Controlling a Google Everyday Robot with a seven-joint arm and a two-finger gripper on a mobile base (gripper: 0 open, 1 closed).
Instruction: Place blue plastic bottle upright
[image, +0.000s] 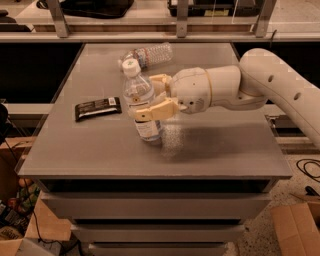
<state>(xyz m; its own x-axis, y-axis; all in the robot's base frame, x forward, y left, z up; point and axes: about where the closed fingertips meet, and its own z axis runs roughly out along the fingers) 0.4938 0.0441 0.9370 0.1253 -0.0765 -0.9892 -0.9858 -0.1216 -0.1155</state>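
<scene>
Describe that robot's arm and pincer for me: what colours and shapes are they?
The arm is a thick, smooth, off-white tube with a few small dark holes along it, swelling into a rounded bulb at the wrist. No loose cables show on it. The pincer, at the nearer bottle on the table, has two flat, tan fingers.
</scene>
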